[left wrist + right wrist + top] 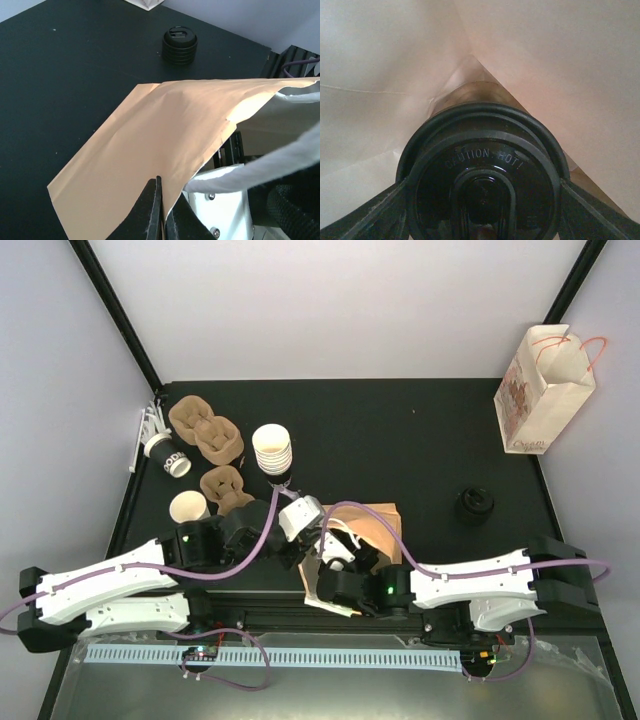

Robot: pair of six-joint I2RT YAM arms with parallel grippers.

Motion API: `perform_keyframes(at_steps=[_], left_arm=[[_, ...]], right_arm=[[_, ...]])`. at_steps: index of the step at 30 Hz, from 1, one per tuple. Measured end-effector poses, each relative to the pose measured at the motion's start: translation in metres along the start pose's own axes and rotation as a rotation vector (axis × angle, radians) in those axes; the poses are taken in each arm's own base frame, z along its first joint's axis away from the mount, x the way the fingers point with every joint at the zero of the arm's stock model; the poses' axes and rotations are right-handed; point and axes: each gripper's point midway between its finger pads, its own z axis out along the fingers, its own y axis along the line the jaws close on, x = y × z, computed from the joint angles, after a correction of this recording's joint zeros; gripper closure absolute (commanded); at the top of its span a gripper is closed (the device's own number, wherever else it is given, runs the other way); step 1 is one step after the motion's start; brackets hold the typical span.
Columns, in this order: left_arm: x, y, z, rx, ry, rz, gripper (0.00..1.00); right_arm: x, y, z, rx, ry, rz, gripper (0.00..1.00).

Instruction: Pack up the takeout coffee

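My right pincer [480, 220] clasps the lidded cup [480, 150] inside the bag [150, 135] at the bench's near edge; my left pincer [162, 200] pinches the bag's rim. A slip there probably collapses the mouth.

The left arm [110, 580] and right arm [480, 580] lie low, stretched inward (wrists nearly meeting). The left gripper [161, 187] is pinched tight on the paper bag [150, 140] edge. The right gripper [481, 186] spans a lidded cup [480, 150], fingers pressed against its lid.
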Motion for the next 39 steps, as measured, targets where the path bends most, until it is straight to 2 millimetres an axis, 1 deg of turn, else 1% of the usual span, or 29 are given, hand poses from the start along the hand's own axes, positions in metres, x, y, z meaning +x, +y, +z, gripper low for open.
perform_keyframes(at_steps=[3,8,10,15,21,23,25,27,28,29,31,33,35,36,38,39], left_arm=[[-0.003,0.001,-0.002,-0.011,0.016,-0.031,0.99],[-0.022,0.001,0.0,-0.02,0.052,-0.106,0.99],[-0.028,0.005,0.002,-0.021,0.07,-0.156,0.99],[-0.032,0.024,0.014,-0.008,0.101,-0.323,0.98],[-0.037,0.045,0.02,0.037,0.102,-0.495,0.97],[-0.036,0.055,0.023,0.031,0.11,-0.531,0.96],[-0.032,0.067,0.028,0.012,0.122,-0.56,0.93],[-0.032,0.076,0.033,0.009,0.117,-0.578,0.83],[-0.033,0.08,0.036,0.005,0.115,-0.576,0.71],[-0.035,0.085,0.038,0.004,0.102,-0.571,0.61],[-0.036,0.094,0.039,-0.012,0.094,-0.556,0.49],[-0.035,0.112,0.039,-0.068,0.091,-0.561,0.37],[-0.035,0.127,0.033,-0.133,0.084,-0.553,0.29],[-0.036,0.132,0.029,-0.158,0.079,-0.543,0.23],[-0.038,0.136,0.019,-0.201,0.057,-0.515,0.14],[-0.041,0.137,0.012,-0.215,0.039,-0.505,0.11]], right_arm=[[-0.002,0.0,-0.001,0.003,0.01,-0.012,0.62],[-0.011,-0.002,-0.004,-0.028,0.034,-0.007,0.62],[-0.013,-0.004,-0.004,-0.061,0.062,0.006,0.62],[-0.009,-0.007,0.0,-0.172,0.16,0.03,0.61],[-0.01,-0.01,0.002,-0.288,0.268,0.056,0.61],[-0.01,-0.009,0.006,-0.324,0.309,0.067,0.61],[-0.008,-0.006,0.015,-0.351,0.351,0.084,0.61],[-0.004,-0.005,0.028,-0.366,0.393,0.102,0.61],[-0.006,-0.005,0.033,-0.374,0.399,0.115,0.61],[-0.007,-0.006,0.037,-0.387,0.41,0.124,0.61],[-0.008,-0.008,0.045,-0.409,0.426,0.144,0.61],[-0.012,-0.008,0.055,-0.426,0.439,0.161,0.61],[-0.015,-0.007,0.062,-0.438,0.454,0.168,0.6],[-0.017,-0.007,0.065,-0.44,0.456,0.171,0.6],[-0.018,-0.006,0.067,-0.444,0.452,0.174,0.59],[-0.019,-0.006,0.068,-0.446,0.449,0.176,0.59]])
